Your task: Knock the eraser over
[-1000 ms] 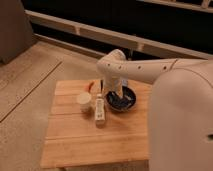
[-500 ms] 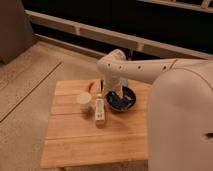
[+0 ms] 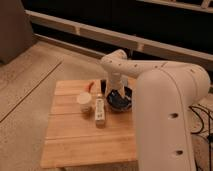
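gripper at bowl in plain view, eraser partly covered

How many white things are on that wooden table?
2: a round cup toward the left, and a long bar just right of it. The claw hangs by the dark bowl, and the arm may hide more.

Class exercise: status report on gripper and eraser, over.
Gripper low by dark bowl, far side of table. Eraser upright beside it. White bar and cup clear of path.
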Motion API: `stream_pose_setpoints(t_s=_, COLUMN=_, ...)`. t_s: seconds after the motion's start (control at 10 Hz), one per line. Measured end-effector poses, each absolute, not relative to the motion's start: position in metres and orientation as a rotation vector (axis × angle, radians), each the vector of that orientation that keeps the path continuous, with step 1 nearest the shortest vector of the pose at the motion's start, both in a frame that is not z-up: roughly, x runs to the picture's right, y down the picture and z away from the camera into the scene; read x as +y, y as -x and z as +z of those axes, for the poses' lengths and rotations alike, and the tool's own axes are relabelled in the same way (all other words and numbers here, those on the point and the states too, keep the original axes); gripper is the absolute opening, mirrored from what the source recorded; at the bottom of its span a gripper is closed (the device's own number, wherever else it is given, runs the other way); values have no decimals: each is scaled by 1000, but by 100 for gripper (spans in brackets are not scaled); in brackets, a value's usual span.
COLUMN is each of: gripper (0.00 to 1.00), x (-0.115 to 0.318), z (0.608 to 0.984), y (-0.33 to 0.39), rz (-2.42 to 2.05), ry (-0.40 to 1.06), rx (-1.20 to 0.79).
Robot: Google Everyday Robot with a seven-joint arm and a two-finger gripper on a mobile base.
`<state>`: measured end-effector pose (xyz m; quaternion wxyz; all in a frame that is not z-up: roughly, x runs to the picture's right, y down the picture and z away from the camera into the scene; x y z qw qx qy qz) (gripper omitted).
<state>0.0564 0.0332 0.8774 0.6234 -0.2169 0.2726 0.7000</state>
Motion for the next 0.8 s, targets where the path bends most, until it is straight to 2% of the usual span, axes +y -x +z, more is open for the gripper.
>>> stream_pose_setpoints(t_s=0.8, gripper=65, x=-4, z=924, y=-45, rz=1506, ry=553, rx=554)
